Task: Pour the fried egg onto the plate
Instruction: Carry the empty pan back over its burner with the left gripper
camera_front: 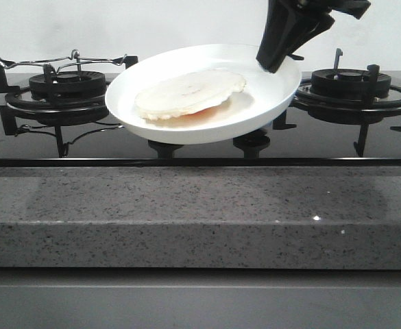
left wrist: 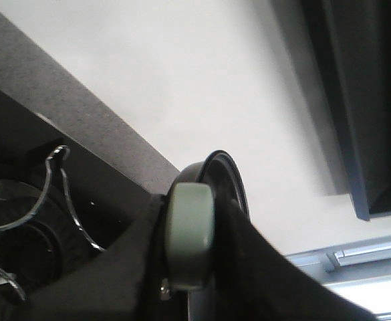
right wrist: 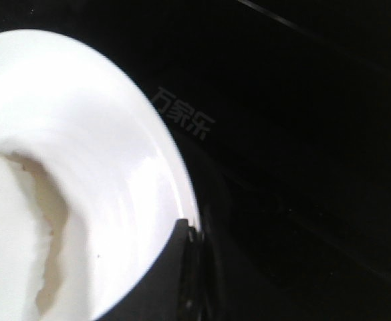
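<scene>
The white plate [camera_front: 272, 103] hangs tilted above the middle of the black hob. The fried egg [camera_front: 190, 92] lies flat in it, with an orange patch at its near edge. My right gripper [camera_front: 274, 63] comes down from the upper right and is shut on the plate's far right rim. In the right wrist view the plate [right wrist: 81, 114] and the egg [right wrist: 11, 234] fill one side, with the gripper [right wrist: 190, 244] clamped on the rim. My left gripper [left wrist: 190, 267] is shut on a pale green pan handle [left wrist: 190, 227]. The black pan's edge [left wrist: 227, 175] shows behind it. Neither shows in the front view.
A burner with a wire grate [camera_front: 66, 86] is at the left and another burner [camera_front: 351, 86] at the right. A knob [camera_front: 251, 142] sits under the plate. The grey stone counter edge [camera_front: 200, 212] runs across the front.
</scene>
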Robot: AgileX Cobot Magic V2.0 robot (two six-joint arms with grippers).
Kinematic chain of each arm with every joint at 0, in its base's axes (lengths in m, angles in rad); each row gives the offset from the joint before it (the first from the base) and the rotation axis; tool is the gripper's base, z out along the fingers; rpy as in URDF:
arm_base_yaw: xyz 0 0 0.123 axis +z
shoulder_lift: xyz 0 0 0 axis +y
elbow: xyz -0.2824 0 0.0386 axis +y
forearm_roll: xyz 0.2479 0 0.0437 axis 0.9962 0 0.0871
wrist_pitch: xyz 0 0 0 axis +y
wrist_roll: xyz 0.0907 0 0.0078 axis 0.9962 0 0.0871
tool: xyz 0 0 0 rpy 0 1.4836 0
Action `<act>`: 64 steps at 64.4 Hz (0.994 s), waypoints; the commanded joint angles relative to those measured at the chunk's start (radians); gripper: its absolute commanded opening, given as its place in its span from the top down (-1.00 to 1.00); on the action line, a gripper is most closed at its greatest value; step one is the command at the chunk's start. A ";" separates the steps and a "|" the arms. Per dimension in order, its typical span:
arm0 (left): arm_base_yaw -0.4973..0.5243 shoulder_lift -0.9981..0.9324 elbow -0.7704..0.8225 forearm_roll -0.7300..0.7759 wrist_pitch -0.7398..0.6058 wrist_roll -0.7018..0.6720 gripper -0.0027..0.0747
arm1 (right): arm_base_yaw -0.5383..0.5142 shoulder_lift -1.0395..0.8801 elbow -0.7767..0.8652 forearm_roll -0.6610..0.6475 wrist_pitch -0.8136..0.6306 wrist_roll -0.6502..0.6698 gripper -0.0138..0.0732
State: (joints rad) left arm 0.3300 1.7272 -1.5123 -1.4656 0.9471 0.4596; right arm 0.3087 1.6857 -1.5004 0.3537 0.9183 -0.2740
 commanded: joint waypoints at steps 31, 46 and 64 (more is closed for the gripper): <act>0.011 0.091 -0.027 -0.008 -0.035 0.001 0.98 | -0.001 -0.052 -0.027 0.034 -0.042 -0.004 0.84; 0.011 0.091 -0.027 0.005 -0.040 0.001 0.97 | -0.001 -0.052 -0.027 0.034 -0.042 -0.004 0.84; 0.011 0.091 -0.027 0.108 -0.033 0.001 0.54 | -0.001 -0.052 -0.027 0.034 -0.042 -0.004 0.84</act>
State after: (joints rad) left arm 0.3376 1.8727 -1.5123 -1.3417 0.8921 0.4576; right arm 0.3087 1.6857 -1.5004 0.3537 0.9183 -0.2740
